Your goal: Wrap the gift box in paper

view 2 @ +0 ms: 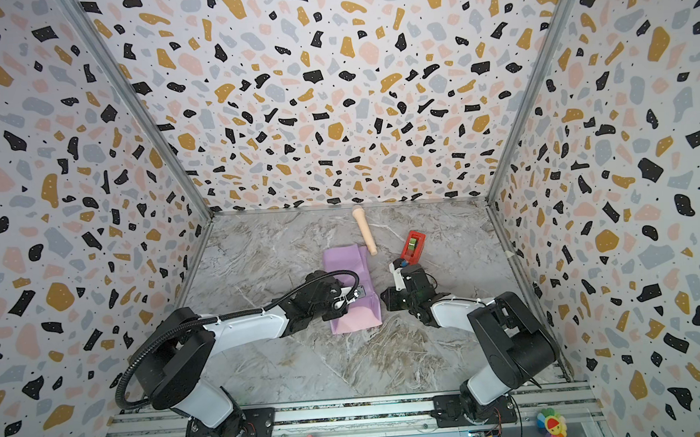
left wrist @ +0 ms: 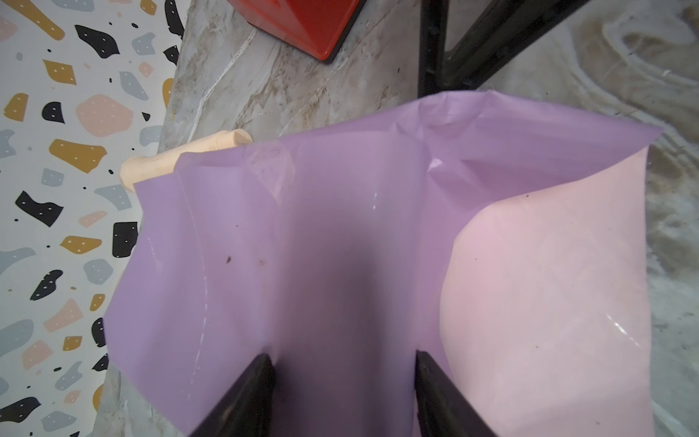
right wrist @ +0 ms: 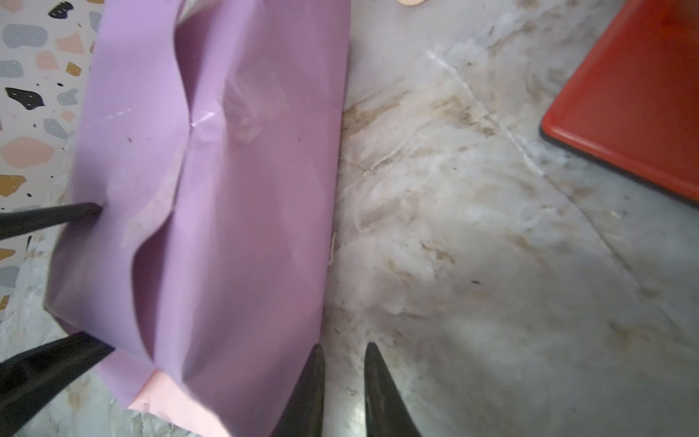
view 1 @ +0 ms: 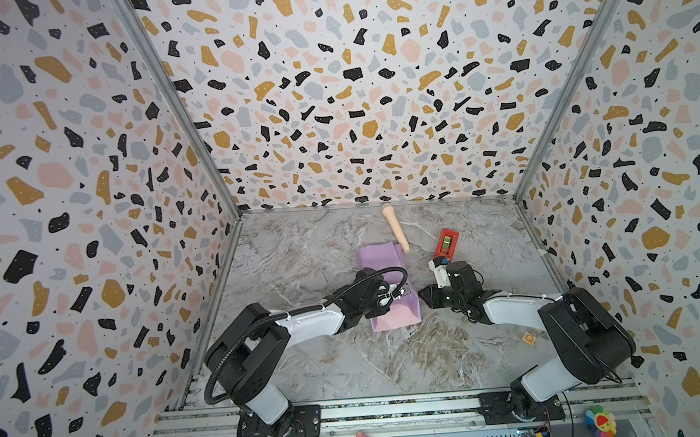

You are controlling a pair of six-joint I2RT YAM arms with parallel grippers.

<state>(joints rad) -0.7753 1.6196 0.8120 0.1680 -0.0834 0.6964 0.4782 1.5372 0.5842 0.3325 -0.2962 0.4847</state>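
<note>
Paper (view 1: 378, 261) lies at the middle of the marble table (view 1: 306, 355) in both top views. It is folded lilac side out into a long bundle with a seam along its top. The end toward the bottom of the frame shows the pale pink face. The gift box is hidden under the sheet. The left gripper (view 1: 402, 291) comes in from the lower left. Its jaws stand moderately apart, with both fingertips (left wrist: 261, 367) pressed into the lilac surface. The right gripper (right wrist: 344, 346) hangs over bare table just right of the paper's edge, its jaws narrow with a slim gap and nothing between them. A beige toy microphone (view 1: 395, 230) lies above the paper, its handle end just beside the upper right corner. A red tape dispenser (view 1: 447, 242) stands to the microphone's right.
</note>
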